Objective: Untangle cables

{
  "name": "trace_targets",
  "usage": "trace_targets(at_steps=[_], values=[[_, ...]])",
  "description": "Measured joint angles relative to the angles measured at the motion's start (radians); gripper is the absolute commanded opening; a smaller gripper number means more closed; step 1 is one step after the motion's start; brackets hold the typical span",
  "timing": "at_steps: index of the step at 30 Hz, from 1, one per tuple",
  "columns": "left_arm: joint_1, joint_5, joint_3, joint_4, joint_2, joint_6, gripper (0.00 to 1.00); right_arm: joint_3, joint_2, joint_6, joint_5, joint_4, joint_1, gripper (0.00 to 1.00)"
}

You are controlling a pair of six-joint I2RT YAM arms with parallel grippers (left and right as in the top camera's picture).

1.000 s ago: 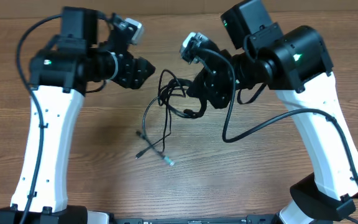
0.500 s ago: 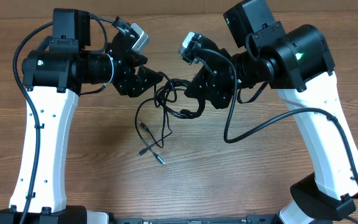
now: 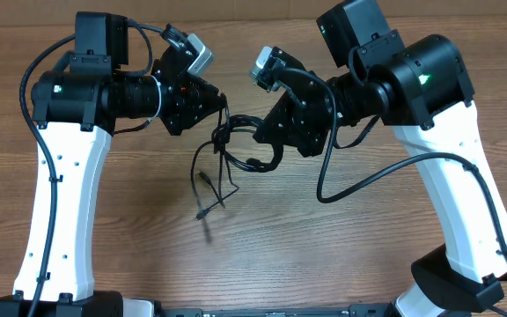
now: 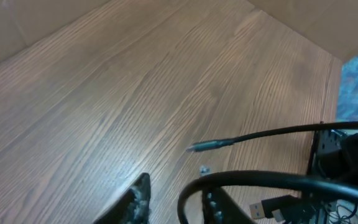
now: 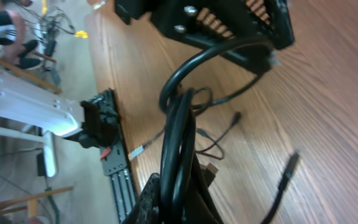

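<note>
From where I stand, the cables (image 3: 234,145) sit in the upper middle of the overhead view, bunched into a dark knot slung between the 2 grippers above the wooden table (image 3: 130,220). The left gripper (image 3: 219,100) reaches in from the upper left and its tip meets the top of the bundle. The right gripper (image 3: 269,134) reaches in from the upper right and sits against the bundle's right side. Thin strands trail from the knot down toward the middle of the frame. 1 of them ends in a small plug (image 3: 202,213), and another end just below it is only a blur. In the right wrist view, that gripper's fingers at the bottom edge are pressed together on a thick sheaf of black strands. The sheaf runs straight up the middle of the frame, and 1 loop arcs from it to the left gripper's black body at the top. In the left wrist view, 2 fingertips (image 4: 138,198) show at the bottom edge, a little apart. A thick black strand curves up between them and runs off to the right edge. I cannot tell whether they pinch it or merely straddle it. Above it a thinner strand crosses from the right, ending in a slim plug (image 4: 201,147) near the centre, and a flat plug (image 4: 271,206) shows at the lower right.
</note>
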Motion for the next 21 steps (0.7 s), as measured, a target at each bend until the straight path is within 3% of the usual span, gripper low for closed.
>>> trace_targets(at_steps=[8, 9, 12, 15, 21], values=[[0.000, 0.021, 0.000, 0.010, -0.003, 0.001, 0.10, 0.000, 0.000, 0.000, -0.039, -0.001, 0.000, 0.04], [0.000, 0.022, 0.000, 0.010, -0.003, 0.002, 0.15, 0.000, 0.000, 0.000, -0.043, -0.001, 0.000, 0.04], [0.000, 0.024, 0.000, 0.014, -0.004, 0.002, 0.53, 0.000, 0.000, -0.002, -0.062, -0.008, 0.000, 0.04], [0.000, 0.025, 0.000, 0.018, -0.004, 0.002, 0.59, 0.000, 0.000, -0.003, -0.074, -0.009, 0.000, 0.04], [0.000, 0.025, 0.000, 0.021, -0.004, 0.029, 0.60, 0.000, 0.000, -0.002, -0.124, -0.016, 0.000, 0.04]])
